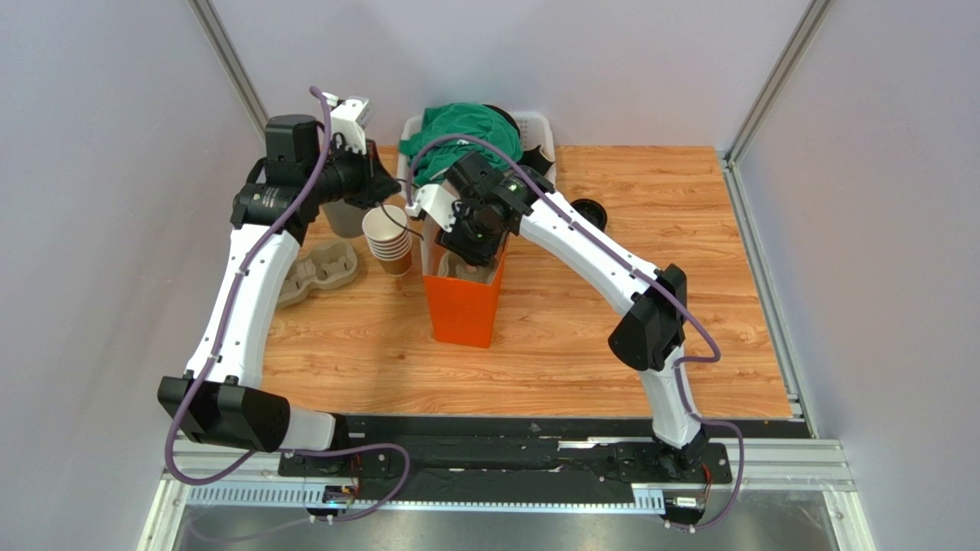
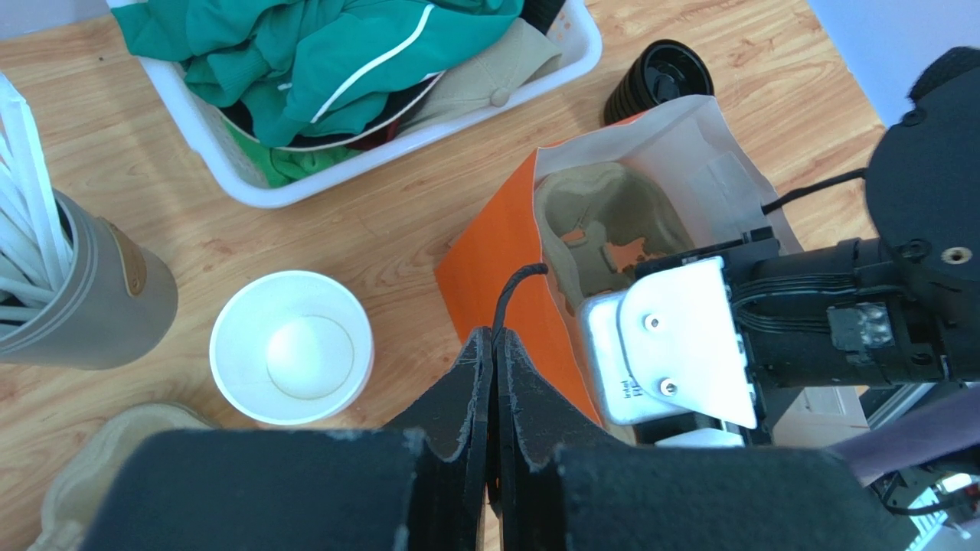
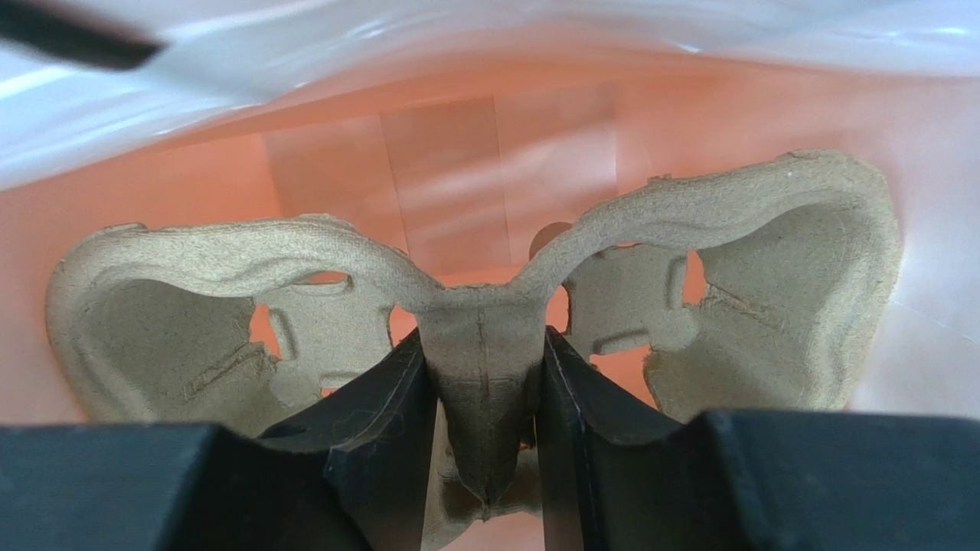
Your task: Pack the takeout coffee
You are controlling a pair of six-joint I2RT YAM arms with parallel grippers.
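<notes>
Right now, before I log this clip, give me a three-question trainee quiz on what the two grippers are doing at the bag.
1. True or false: the right gripper is clamped on the middle rib of a pulp cup carrier that sits inside the orange bag.
2. Multiple choice: the left gripper is shut on A) a loose lid, B) the bag's black cord handle, C) a straw.
3. Fill in: the stack of paper cups stands ___ the bag, on the table.

Key: 1 true; 2 B; 3 outside.
</notes>
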